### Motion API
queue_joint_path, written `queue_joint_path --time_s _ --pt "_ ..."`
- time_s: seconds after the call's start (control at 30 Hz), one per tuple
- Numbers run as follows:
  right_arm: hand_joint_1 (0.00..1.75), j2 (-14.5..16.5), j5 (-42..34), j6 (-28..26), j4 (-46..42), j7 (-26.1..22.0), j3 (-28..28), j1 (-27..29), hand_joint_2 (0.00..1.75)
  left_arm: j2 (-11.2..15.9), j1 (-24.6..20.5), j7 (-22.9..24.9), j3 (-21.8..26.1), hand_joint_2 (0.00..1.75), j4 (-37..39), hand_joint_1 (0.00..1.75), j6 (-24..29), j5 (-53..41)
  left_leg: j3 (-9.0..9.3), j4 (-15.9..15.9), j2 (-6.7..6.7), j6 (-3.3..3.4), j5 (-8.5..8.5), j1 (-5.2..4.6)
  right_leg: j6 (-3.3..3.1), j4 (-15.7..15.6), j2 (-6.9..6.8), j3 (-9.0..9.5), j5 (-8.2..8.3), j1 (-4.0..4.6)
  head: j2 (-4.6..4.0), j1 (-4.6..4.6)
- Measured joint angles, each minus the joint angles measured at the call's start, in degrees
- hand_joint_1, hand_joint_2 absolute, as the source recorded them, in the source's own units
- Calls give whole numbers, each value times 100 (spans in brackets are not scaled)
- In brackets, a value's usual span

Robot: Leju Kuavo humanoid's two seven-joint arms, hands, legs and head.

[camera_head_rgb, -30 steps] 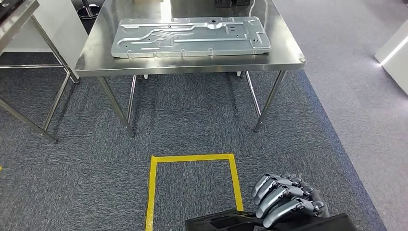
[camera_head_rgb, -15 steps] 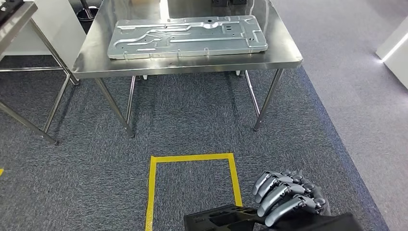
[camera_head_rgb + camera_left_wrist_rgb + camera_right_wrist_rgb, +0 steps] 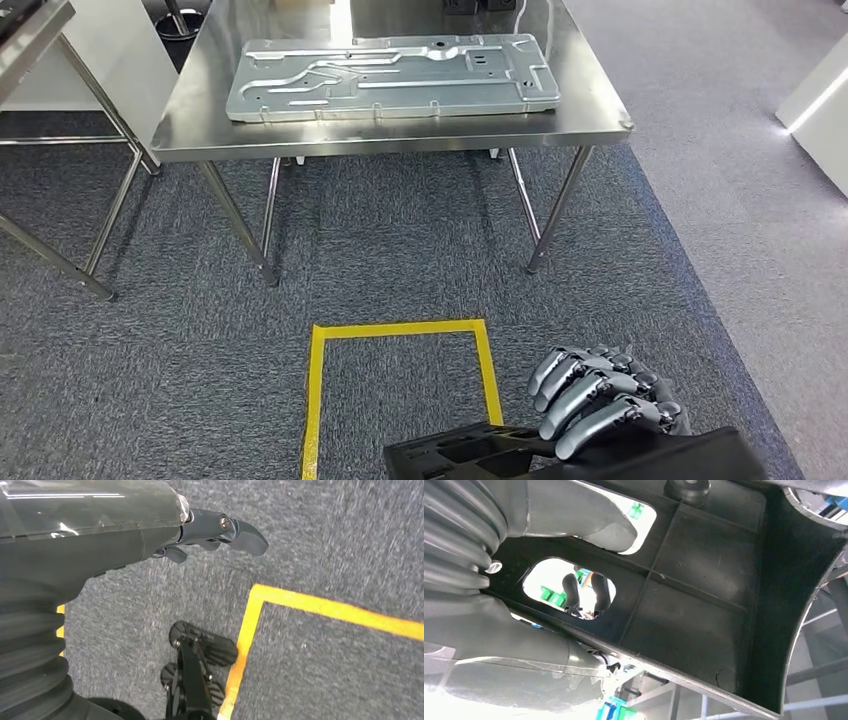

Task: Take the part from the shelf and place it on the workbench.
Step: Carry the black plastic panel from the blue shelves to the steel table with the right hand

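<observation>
The robot's right hand (image 3: pixel 608 405) holds a black moulded plastic part (image 3: pixel 560 458) low in front of its body, above the grey carpet floor (image 3: pixel 400 250) and just beside the near right corner of a yellow taped square (image 3: pixel 400 330). Its fingers (image 3: pixel 585 395) curl over the part's upper edge, and the right wrist view shows the thumb (image 3: pixel 589 517) pressed against the ribbed inner face, with dark fingertips (image 3: pixel 586 592) showing through an oval cut-out. The part is well apart from the worktop (image 3: pixel 590 110), a stainless steel bench straight ahead. A long pressed sheet-metal panel (image 3: pixel 390 75) lies across the worktop's middle, leaving bare steel along the near edge and toward the right edge.

The left hand (image 3: pixel 215 530) hangs over the carpet holding nothing; how far apart its fingers are cannot be told.

Judging by its thin walls, stiffening ribs and open cut-outs, the part is probably light and fairly rigid, though its smooth plastic surface may slip. The rim and the cut-out edges seem the soundest places to hold, since the fingers can hook through them. The part looks wide for a one-handed hold, so it may tilt or swing as it is carried. It would best be set on the bare steel near the front edge, beside the metal panel and not on it.
</observation>
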Motion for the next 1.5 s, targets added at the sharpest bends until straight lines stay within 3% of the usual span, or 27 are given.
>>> queue_joint_path --time_s 0.07,0.13,0.17,0.2,0.27,0.33,0.4,0.5,0.57,0.63,0.67,0.7,0.73,0.8,0.83,0.87,0.97,1.03,1.13,1.2,1.23,1.3,1.37,1.5 --pt "124 0 1 -4 0 -1 -16 -2 175 0 -7 -1 -3 175 0 0 -2 -6 24 -12 5 51 -11 4 52 573 -5 -286 -272 -18 0 4" --pt "124 0 2 -8 1 -2 -26 5 175 0 -8 -2 -7 175 0 0 -4 -14 42 -11 9 76 -39 -4 80 1305 -7 -714 -518 -23 1 3" --pt "124 0 3 -9 2 -2 -27 8 175 0 -7 -2 -8 175 0 0 -4 -18 60 -11 8 79 -59 -7 83 1481 -7 -846 -507 -24 1 4" --pt "124 -1 6 -10 2 -2 -27 10 175 0 -4 -2 -10 175 0 0 -4 -20 91 -11 5 75 -83 -8 77 1452 -7 -873 -387 -25 1 4" --pt "124 -1 12 -10 2 -2 -27 9 175 -1 -1 -2 -19 175 0 0 -4 -23 173 -14 -3 55 -148 -8 29 811 -10 -630 71 -17 0 5" --pt "124 1 15 -10 3 -2 -27 4 175 -2 -7 -3 -27 175 0 0 -6 -31 231 -20 -6 10 -214 -22 -40 144 -16 -333 322 17 1 4" --pt "124 3 16 -8 3 -2 -28 2 175 -2 -14 -4 -31 175 0 0 -9 -38 263 -52 1 -45 -256 -30 -103 -52 -12 -236 280 50 1 2" --pt "124 13 17 -5 2 -3 -30 0 175 -1 -26 -10 -35 175 0 0 -13 -39 355 -36 18 -128 -328 -28 -189 -176 10 -98 238 21 0 -8" --pt "124 25 16 -2 3 -3 -30 -17 175 -1 -35 -16 -37 175 0 0 -19 -44 133 443 13 -162 -500 -18 -242 -255 2 46 195 2 0 -21" --pt "124 28 15 0 12 -2 -30 -31 175 -1 -26 -17 -37 175 0 0 -23 -48 -379 1224 11 -183 -707 -14 -279 -264 -5 138 114 19 1 -27" --pt "124 29 15 1 18 -2 -30 -29 175 0 -13 -17 -37 175 0 0 -24 -48 -604 1488 11 -189 -712 -13 -283 -263 -1 190 69 25 1 -28" --pt "124 30 15 1 23 -2 -30 -28 175 0 2 -17 -37 175 0 0 -23 -48 -735 1548 11 -192 -600 -12 -282 -263 7 254 17 29 1 -27" --pt "124 30 15 0 26 -2 -30 -25 175 0 11 -17 -37 175 0 0 -23 -48 -756 1379 12 -188 -367 -11 -273 -262 15 334 -42 30 1 -28" --pt "124 33 15 -2 28 -2 -30 -16 175 0 15 -16 -37 175 0 0 -20 -48 -585 697 10 -165 176 -17 -237 -259 23 491 -178 36 1 -23" --pt "124 35 16 -4 28 -2 -30 -11 175 0 12 -16 -37 175 0 0 -18 -48 -482 388 7 -145 319 -24 -210 -248 28 539 -241 43 1 -24" --pt "124 37 16 -5 28 -2 -30 -8 175 0 11 -15 -37 175 0 0 -15 -48 -417 212 4 -121 359 -35 -181 -249 30 563 -283 44 1 -18" --pt "124 37 18 -9 28 -2 -30 3 175 1 13 -15 -37 175 0 0 -4 -48 -324 82 -8 -18 259 -50 -95 -171 34 571 -290 37 1 -10" --pt "124 37 19 -10 27 -3 -30 2 175 2 7 -16 -37 175 0 0 -2 -48 -223 37 -16 49 206 -34 -38 179 27 406 -308 25 1 0" --pt "124 37 16 -10 27 -4 -32 9 175 2 1 -17 -37 175 0 0 -1 -48 -84 16 -20 95 91 -35 37 1172 19 -301 -628 -10 1 10" --pt "124 37 7 -11 28 -4 -33 15 175 2 6 -17 -37 175 0 0 0 -47 31 16 -25 92 -5 -41 43 1435 19 -655 -717 -19 1 10" --pt "124 37 2 -12 28 -4 -33 13 175 2 7 -17 -37 175 0 0 0 -46 104 16 -29 86 -58 -43 31 1299 19 -693 -591 -16 1 10" --pt "124 37 -4 -14 29 -4 -35 9 175 0 8 -19 -37 175 0 0 0 -45 254 7 -34 64 -170 -44 -35 619 13 -553 -31 11 1 12" --pt "124 37 -15 -15 36 -2 -38 -6 175 -4 1 -26 -37 175 0 0 -1 -45 350 -15 -44 18 -257 -51 -116 85 2 -413 322 61 1 13" --pt "124 37 -32 -11 57 -1 -46 -78 175 -4 -6 -40 -38 175 0 0 -1 -46 459 48 -40 -117 -282 -60 -234 -143 6 -253 365 68 1 13"
